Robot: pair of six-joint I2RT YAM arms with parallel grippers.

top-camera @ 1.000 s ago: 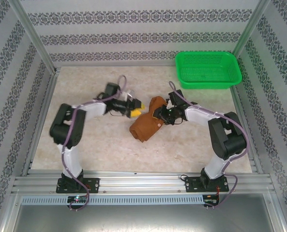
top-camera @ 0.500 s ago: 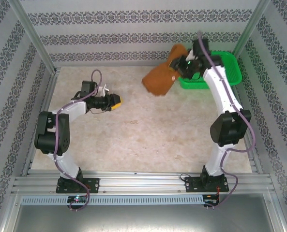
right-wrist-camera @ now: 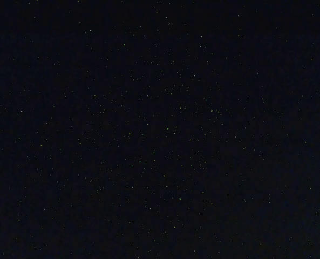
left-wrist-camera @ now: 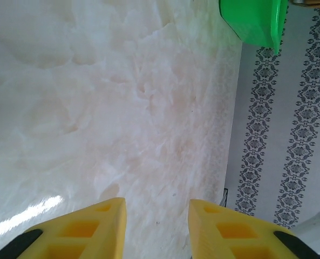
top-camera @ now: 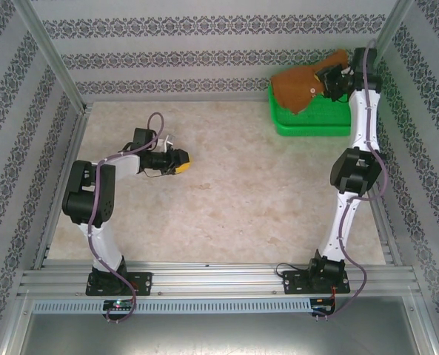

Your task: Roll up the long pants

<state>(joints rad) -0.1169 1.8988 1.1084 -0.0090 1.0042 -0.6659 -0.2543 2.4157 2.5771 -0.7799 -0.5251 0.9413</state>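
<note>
We're seeing a pale marbled table (top-camera: 241, 214) and patterned walls (top-camera: 204, 44). The long pants (top-camera: 302, 85) are hanging rolled at upper right, above the green basket (top-camera: 308, 127), with the right gripper (top-camera: 329, 80) clamping them. The left gripper (top-camera: 181, 161) is hovering mid-left, fingers partly apart, holding nothing.

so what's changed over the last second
The right gripper lifted the bundled long pants off the middle of the table and carried them to the far right. It now holds them above the green basket. The left gripper drew back left, empty. The basket stayed put.
</note>
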